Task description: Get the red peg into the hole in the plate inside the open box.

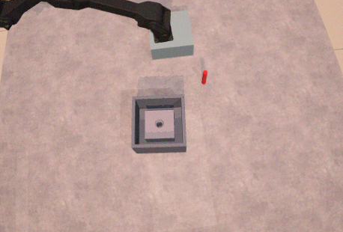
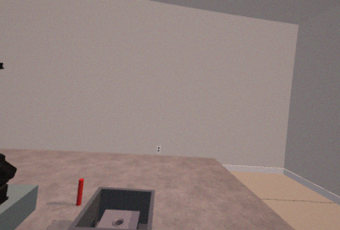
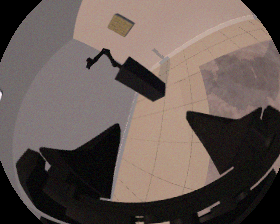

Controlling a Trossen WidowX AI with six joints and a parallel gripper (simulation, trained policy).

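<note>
The red peg (image 1: 204,78) (image 2: 79,192) stands upright on the table between the pale block and the box, off to one side. The open grey box (image 1: 161,148) (image 2: 126,198) has a light square plate (image 1: 167,116) (image 2: 132,217) at its bottom. The round hole in the plate shows no peg in it. My gripper (image 3: 153,121) is open in the wrist view, its two dark fingers wide apart with nothing between them. It is far from the peg and the box; neither shows in the wrist view. In the top view the arm runs out at the left edge.
The arm's base stands on a pale blue-grey block (image 1: 182,31) (image 2: 26,202) behind the box. The arm (image 1: 112,4) reaches left from it, above the table. The wrist view shows walls, tiled floor, a table corner and a dark oblong object (image 3: 141,80).
</note>
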